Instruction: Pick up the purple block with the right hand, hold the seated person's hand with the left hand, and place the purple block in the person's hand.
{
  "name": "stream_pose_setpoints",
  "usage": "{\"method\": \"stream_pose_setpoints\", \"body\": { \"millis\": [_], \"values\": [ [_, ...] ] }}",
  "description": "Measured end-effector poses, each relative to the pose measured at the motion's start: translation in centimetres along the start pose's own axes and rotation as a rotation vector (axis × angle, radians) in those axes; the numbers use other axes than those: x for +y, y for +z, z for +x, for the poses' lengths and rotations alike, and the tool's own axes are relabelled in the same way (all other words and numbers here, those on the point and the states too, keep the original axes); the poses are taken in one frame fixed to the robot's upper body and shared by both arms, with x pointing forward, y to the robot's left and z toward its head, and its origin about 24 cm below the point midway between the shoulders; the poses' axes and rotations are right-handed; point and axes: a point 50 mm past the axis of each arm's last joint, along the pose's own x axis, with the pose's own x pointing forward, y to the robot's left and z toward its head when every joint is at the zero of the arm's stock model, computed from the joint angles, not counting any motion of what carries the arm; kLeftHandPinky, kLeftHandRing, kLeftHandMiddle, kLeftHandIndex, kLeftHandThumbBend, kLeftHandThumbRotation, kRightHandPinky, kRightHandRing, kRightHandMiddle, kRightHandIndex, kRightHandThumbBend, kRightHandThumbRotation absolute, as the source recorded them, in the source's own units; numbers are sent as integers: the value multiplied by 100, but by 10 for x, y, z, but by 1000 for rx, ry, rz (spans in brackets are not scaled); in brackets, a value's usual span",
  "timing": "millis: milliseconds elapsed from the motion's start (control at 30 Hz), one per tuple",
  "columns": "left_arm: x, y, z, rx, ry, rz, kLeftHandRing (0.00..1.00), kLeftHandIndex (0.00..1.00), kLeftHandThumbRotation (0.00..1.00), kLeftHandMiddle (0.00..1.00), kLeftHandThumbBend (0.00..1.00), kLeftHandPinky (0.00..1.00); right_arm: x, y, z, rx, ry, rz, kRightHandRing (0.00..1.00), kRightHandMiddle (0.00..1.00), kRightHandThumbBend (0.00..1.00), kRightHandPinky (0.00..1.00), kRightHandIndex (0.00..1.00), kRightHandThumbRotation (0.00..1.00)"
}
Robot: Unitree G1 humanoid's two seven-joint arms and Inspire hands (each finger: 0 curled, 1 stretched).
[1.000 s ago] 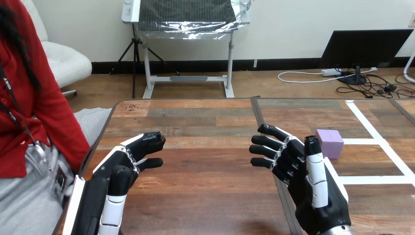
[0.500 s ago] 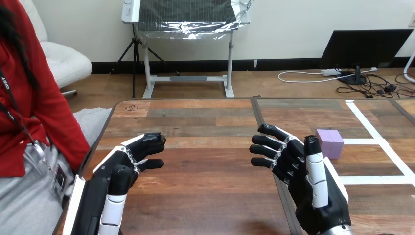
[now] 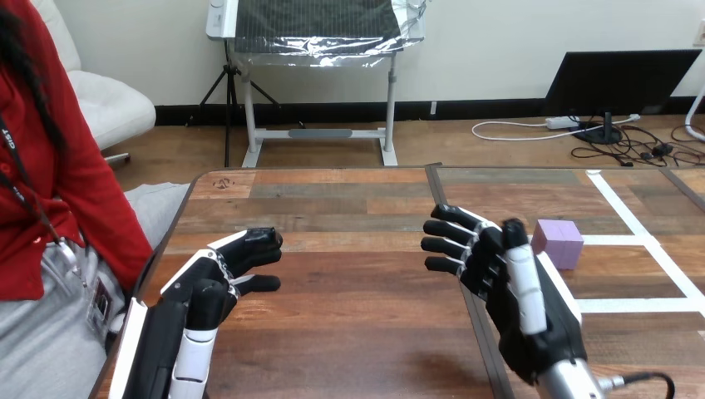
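Wooden table (image 3: 349, 341) out front; left hand (image 3: 208, 287) hovers at the near left, fingers loosely bent, empty; right hand (image 3: 520, 307) at the near right, fingers relaxed and apart, empty; purple block (image 3: 559, 242) sits on the table just beyond it, untouched.

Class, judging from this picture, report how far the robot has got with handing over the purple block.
Done: nothing; the purple block lies ungrasped on the table. In hand: the right hand hovers open close beside it; the left hand is open, empty. Remaining: grasping the block, then the whole handover to the seated person.
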Motion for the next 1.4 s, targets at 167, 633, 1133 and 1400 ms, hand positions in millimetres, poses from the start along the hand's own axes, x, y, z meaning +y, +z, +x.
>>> {"method": "stream_pose_setpoints", "body": {
  "millis": [167, 633, 1133, 1400],
  "values": [
    [0, -1, 0, 6, -3, 3, 75, 70, 100, 75, 63, 64, -7, -1, 12, 27, 3, -44, 78, 79, 72, 72, 79, 100],
    [0, -2, 0, 16, -6, 5, 75, 69, 100, 74, 63, 62, -27, 2, 48, 97, 2, -153, 84, 85, 71, 77, 83, 100],
    [0, -2, 0, 19, -7, 5, 74, 67, 100, 73, 63, 59, -49, 16, 84, 182, -40, -328, 89, 88, 69, 86, 87, 100],
    [0, -2, 0, 23, -7, 5, 74, 67, 100, 73, 64, 59, -59, 26, 100, 234, -66, -447, 90, 89, 65, 88, 88, 100]
  ]
}}
